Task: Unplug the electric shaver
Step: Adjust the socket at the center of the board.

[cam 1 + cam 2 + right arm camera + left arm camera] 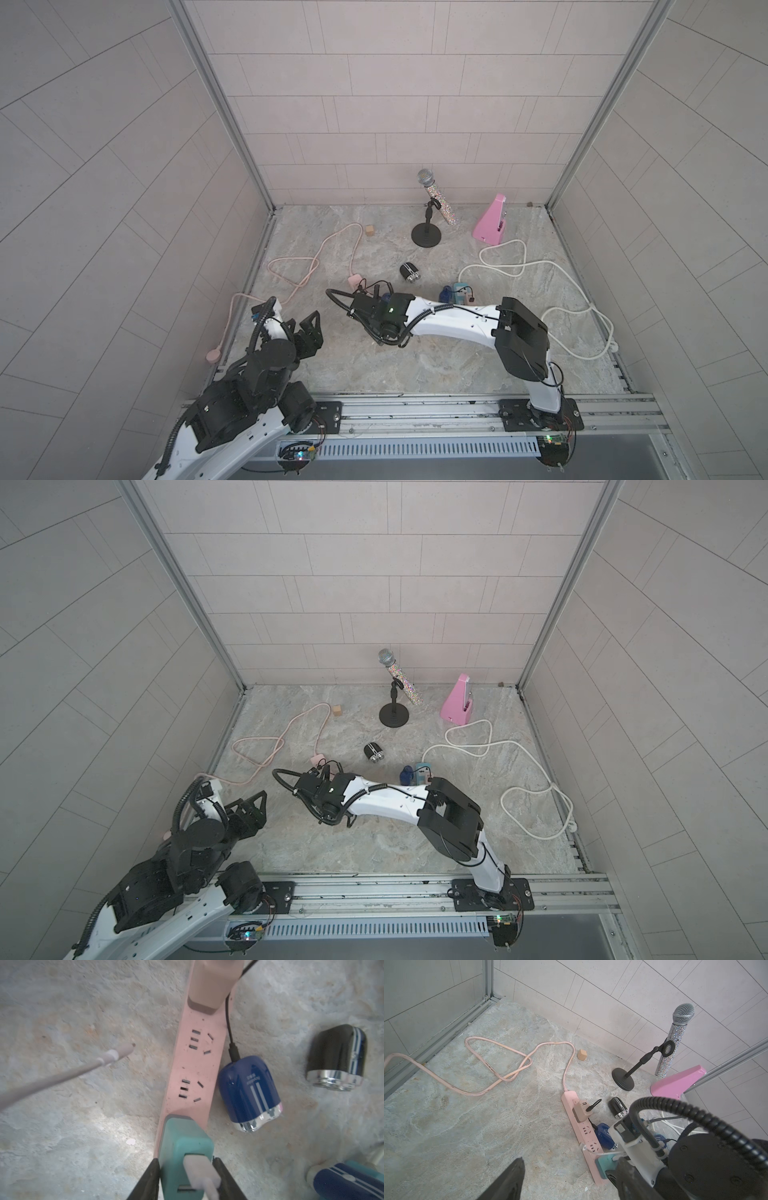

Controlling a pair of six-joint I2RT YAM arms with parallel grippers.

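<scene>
At the far left, the pink cord (564,1081) loops across the stone surface (374,365) and runs into the pink power strip (197,1064). The left gripper (304,323) hovers on that side, well apart from the strip, with its jaws spread wide. A small wooden cube (581,1055) sits behind, near the back wall.

On the strip, a beige adapter (212,982) is plugged in near the cord end. Two open sockets lie between it and a teal adapter (176,1142) at the other end, which has a white plug (199,1172) in its face. The right gripper (186,1160) is down on the teal adapter — its jaws press against the two sides, pinching it.

Just beside the strip lies the electric shaver (249,1093), blue and on its side on the surface. A black cable (228,1028) is plugged into its tail end and runs up past the beige adapter's side.

Further right a black shaver (336,1053) lies apart from the strip, and nearer and to its right is a second blue shaver (349,1183). Behind them are a microphone (436,195) on its stand and a pink metronome (492,224), and a white cord (540,262) trails off to the right.
</scene>
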